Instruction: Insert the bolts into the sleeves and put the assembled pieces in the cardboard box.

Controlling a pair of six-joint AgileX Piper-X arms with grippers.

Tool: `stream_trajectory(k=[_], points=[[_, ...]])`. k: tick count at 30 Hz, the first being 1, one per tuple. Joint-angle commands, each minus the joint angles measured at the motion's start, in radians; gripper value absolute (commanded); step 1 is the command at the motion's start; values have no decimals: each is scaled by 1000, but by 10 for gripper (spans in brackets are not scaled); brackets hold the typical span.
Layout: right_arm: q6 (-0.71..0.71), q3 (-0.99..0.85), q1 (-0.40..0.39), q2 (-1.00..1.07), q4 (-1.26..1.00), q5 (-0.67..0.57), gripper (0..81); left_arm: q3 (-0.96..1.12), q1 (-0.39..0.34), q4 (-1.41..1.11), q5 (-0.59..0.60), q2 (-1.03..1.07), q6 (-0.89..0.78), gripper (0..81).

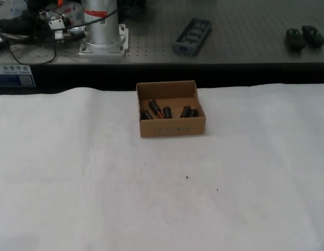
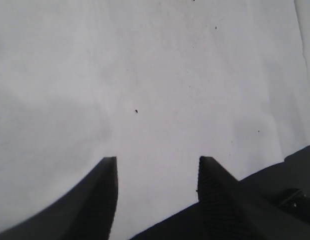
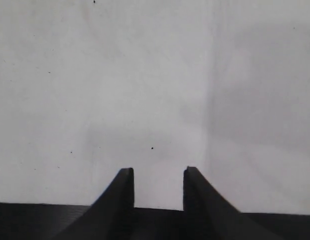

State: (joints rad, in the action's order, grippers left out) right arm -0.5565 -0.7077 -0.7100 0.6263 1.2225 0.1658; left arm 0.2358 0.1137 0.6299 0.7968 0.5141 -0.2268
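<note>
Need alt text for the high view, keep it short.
An open cardboard box sits mid-bench on a white sheet, with several dark pieces lying inside it. Behind the sheet, a perforated table carries a metal column.

**Limits of view: box contents, claw bases, back row**

Small open brown cardboard box (image 1: pixel 171 107) on white-covered table (image 1: pixel 73 183). The short dark cylindrical pieces (image 1: pixel 167 111) inside are too small to tell bolt from sleeve, or whether any bolt is seated. Two of them at one end overlap, so the count is uncertain. The box's near wall hides the strip of floor just behind it.

Left claw (image 2: pixel 157 160) and right claw (image 3: pixel 158 170): each is cut off at the base by its wrist picture's edge.

Silver metal post (image 1: pixel 101 21) at the back: cut off by the top edge.

Two dark rounded lumps (image 1: pixel 304 37), far back corner: too small to identify.
</note>
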Motion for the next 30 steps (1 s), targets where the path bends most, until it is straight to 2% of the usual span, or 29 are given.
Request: stream_trajectory(k=[1, 6, 10, 12, 16, 20, 30], points=[[-83, 73, -3, -68, -49, -9, 251, -43, 3, -39, 7, -1, 2, 363], [-132, 186, -3, -209, -142, -1, 251, -91, 3, -113, -23, -1, 2, 363], [-132, 281, -3, -255, -255, 27, 251, -91, 3, -110, -145, -1, 2, 363], [-132, 335, -3, -252, -328, 27, 251, -94, 3, -109, -163, -1, 2, 363], [-132, 456, -3, -252, -451, 27, 251, -143, 3, -109, -163, -1, 76, 363], [-132, 565, -3, -252, -519, 27, 251, -208, 3, -143, -163, -1, 79, 363], [-132, 678, -3, -252, -554, 27, 251, -236, 3, -206, -160, -1, 43, 363]])
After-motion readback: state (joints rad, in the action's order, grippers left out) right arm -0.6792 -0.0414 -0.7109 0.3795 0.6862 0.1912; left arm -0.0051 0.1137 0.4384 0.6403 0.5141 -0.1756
